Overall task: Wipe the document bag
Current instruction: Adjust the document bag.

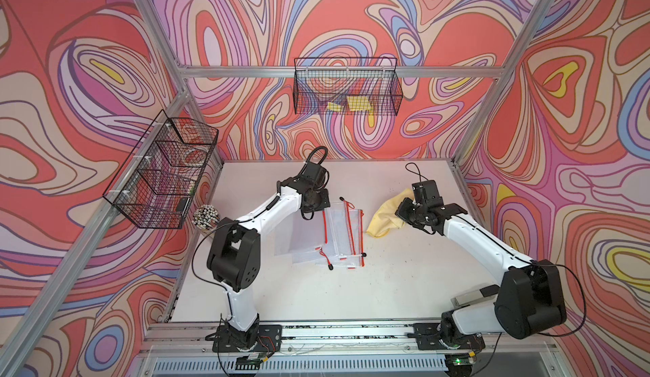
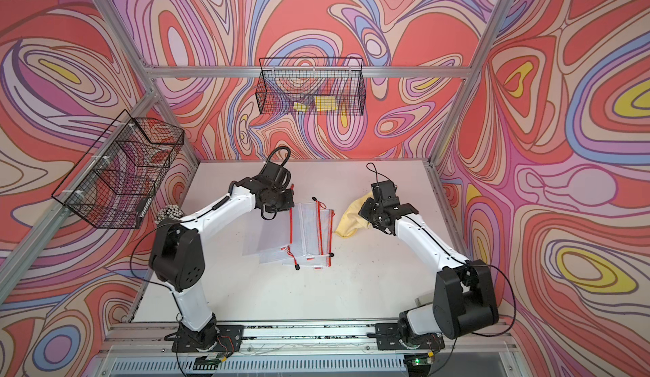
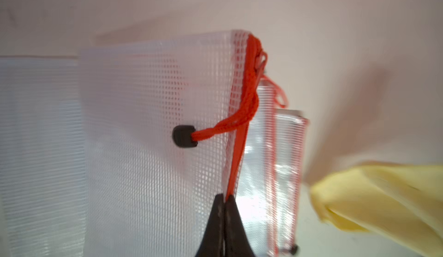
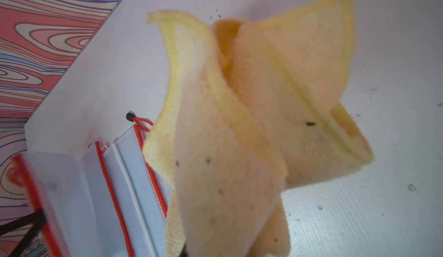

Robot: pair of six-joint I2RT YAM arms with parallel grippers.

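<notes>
Here, the translucent white mesh document bag with a red zip [image 3: 143, 128] is pinched at its zip edge by the left gripper [image 3: 225, 199], whose dark fingers are pressed together on it. The bag is held raised over the other zip bags [image 1: 346, 238], which are spread overlapping on the white tabletop [image 1: 316, 297]. The crumpled yellow microfibre cloth [image 4: 239, 123] is clamped in the right gripper [image 1: 402, 213], jaws closed on the fabric, and is hung just beside the bags.

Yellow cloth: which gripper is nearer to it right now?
Right. The right gripper is shut on the yellow cloth and holds it. The left gripper is apart from the cloth, off to its side, shut on the edge of a document bag.
</notes>
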